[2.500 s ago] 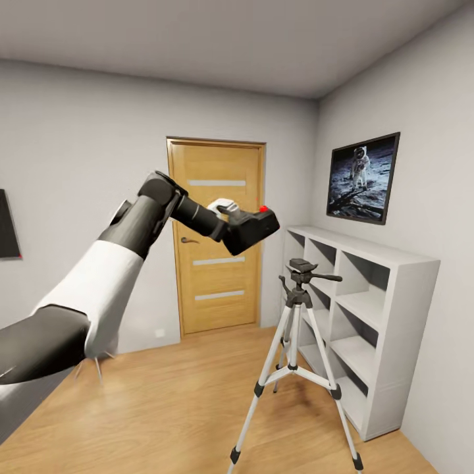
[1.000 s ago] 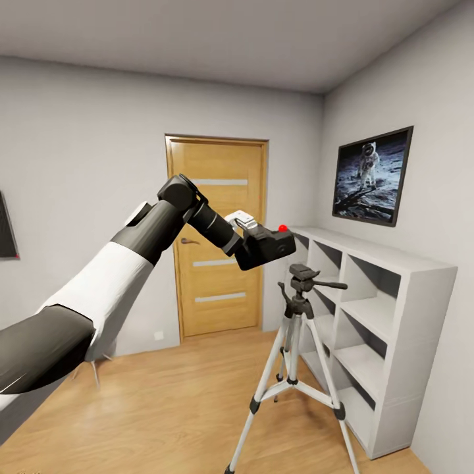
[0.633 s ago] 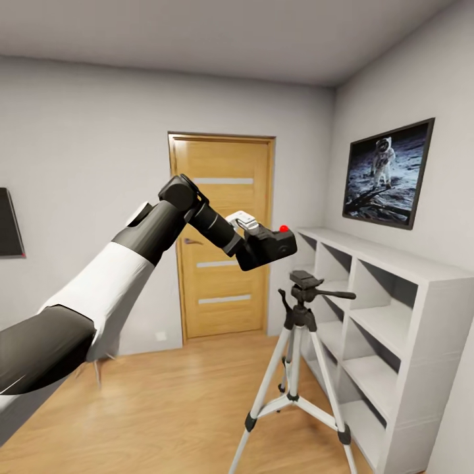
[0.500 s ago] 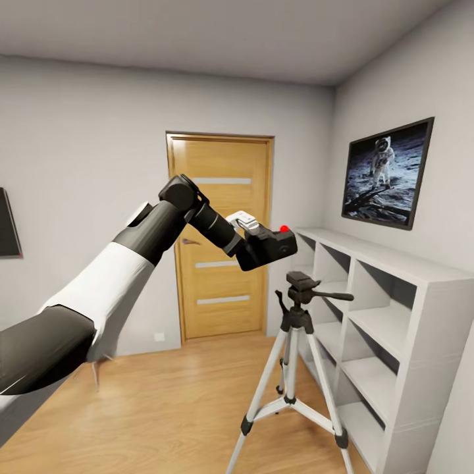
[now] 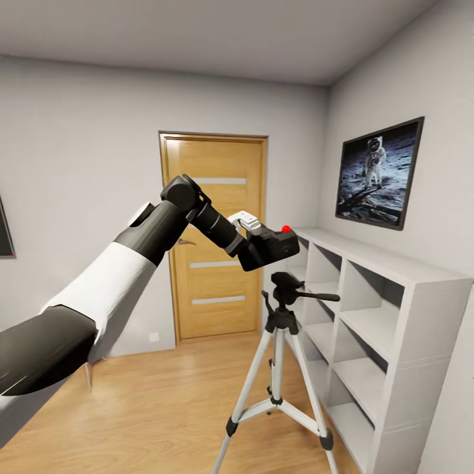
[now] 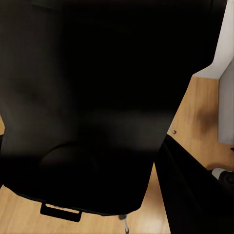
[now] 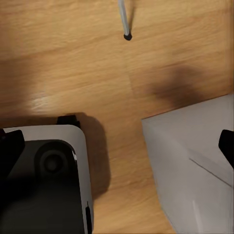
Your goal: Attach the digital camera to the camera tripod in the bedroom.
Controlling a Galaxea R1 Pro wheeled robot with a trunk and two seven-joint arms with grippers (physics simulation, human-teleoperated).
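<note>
While you hold your left arm out across the head view, its left gripper (image 5: 253,238) carries the one digital camera (image 5: 271,247), a chunky black body with a single red button on top. The fingers are closed on the camera, though the camera's body hides most of them. The camera hangs just above and slightly left of the head of the one camera tripod (image 5: 279,359), apart from it, with a small gap showing between them.

You can see all three silver-grey legs of the tripod spread on the light wood plank floor (image 5: 164,401), and its black head carries one pan handle pointing toward the white cube shelves (image 5: 368,329). The shelves stand against the right wall, just beside the tripod, in three columns of open cubes. Above them hangs one framed astronaut picture (image 5: 379,172). Behind your arm is one oak door (image 5: 210,237) with three frosted strips.

From the left wrist, the camera's dark body (image 6: 87,107) sits close in front of the lens, with floor and a corner of white shelf at the edge. From the right wrist you see plank floor (image 7: 146,73), one thin leg tip (image 7: 125,22) and the robot's white base (image 7: 46,180); whether the right gripper's fingers are open you cannot tell.
</note>
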